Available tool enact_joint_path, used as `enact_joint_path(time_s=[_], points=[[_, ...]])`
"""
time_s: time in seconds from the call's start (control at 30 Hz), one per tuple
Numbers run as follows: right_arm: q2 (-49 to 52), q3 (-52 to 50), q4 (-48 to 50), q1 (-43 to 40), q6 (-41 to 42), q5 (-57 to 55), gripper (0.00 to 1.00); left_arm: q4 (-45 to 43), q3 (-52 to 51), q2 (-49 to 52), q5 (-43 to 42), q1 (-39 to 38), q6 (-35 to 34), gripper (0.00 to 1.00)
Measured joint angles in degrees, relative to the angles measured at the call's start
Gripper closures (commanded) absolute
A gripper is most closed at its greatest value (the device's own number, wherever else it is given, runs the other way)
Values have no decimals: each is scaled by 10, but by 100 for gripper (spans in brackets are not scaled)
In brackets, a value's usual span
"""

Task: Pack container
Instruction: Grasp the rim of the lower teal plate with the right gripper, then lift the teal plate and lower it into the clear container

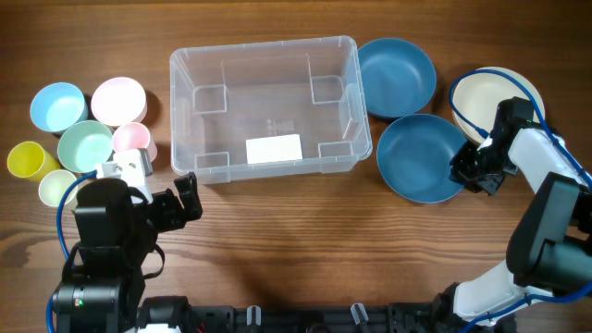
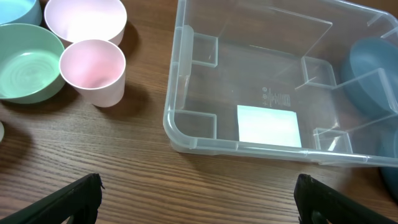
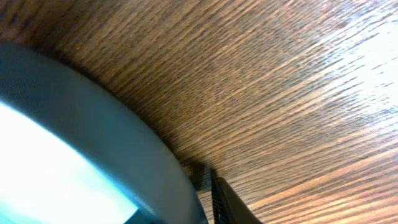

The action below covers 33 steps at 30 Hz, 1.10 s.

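The container is a large clear bin with a white label on its base; it stands empty at the table's middle back. It also shows in the left wrist view. My left gripper is open and empty, high over bare wood in front of the container's left corner. My right gripper is shut on the right rim of a dark blue bowl. In the right wrist view one finger presses by the bowl's wall; the other finger is hidden.
A second dark blue bowl and a cream bowl sit right of the container. On the left are a light blue bowl, pink bowl, green bowl, pink cup, yellow cup and pale cup.
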<state>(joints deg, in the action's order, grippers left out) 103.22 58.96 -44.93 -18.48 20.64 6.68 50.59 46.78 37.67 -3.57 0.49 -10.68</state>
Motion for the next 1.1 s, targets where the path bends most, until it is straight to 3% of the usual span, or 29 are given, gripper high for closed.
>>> enact_joint_path(time_s=[0.03,0.07,0.47,0.63,0.83,0.93,1.1], points=[[0,0,0,0,-3,5,95,0,0,0,0,0,0,0],[-1,0,-1,0,-4,12,95,0,0,0,0,0,0,0],[-40,0,-20,0,-15,20,96,-2,0,0,0,0,0,0],[-130,-2,-33,0,-48,12,96,-4,0,0,0,0,0,0],[-303,-3,-17,6,-65,85,96,-4,0,0,0,0,0,0],[-366,-1,64,64,-69,141,96,-4,0,0,0,0,0,0],[-355,52,102,281,-85,172,96,-5,0,0,0,0,0,0]])
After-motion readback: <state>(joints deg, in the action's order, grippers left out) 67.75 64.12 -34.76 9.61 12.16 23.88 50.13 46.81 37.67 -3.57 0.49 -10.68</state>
